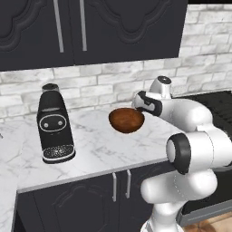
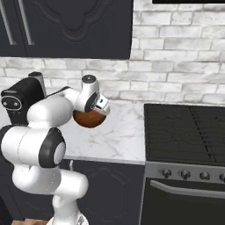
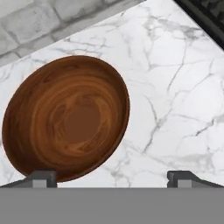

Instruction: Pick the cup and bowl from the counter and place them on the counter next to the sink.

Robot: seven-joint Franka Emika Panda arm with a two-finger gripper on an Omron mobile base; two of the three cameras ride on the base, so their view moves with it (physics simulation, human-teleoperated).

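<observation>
- Bowl [image 1: 126, 120]: just one, dark reddish-brown and wooden looking. It's upright on the counter [image 1: 99, 149], its rim right at the gripper [image 1: 137, 108].
- In the hand view the bowl [image 3: 65, 117] takes up the 9 o'clock side, hollow facing the camera, and its lower edge sits by the tip at 7 o'clock.
- Gripper state: the two fingertips [image 3: 41, 178] stand far apart in the hand view, so the jaws look wide. Whether they actually pinch the rim, can't tell from these shots.
- From the right base view, the bowl [image 2: 89, 118] sits under the wrist, partly covered by the arm, with the gripper [image 2: 104, 107] at its 2 o'clock.
- One black coffee machine [image 1: 54, 124] stands on the marble at 9 o'clock of the bowl, well apart from it.
- One black stovetop [image 2: 186, 132] at 3 o'clock of the bowl in the right base view, butted against the counter edge.
- Dark cabinets [image 1: 90, 27] hang above a grey brick wall [image 1: 104, 81], at 12 o'clock.
- Marble right around the bowl is bare.
</observation>
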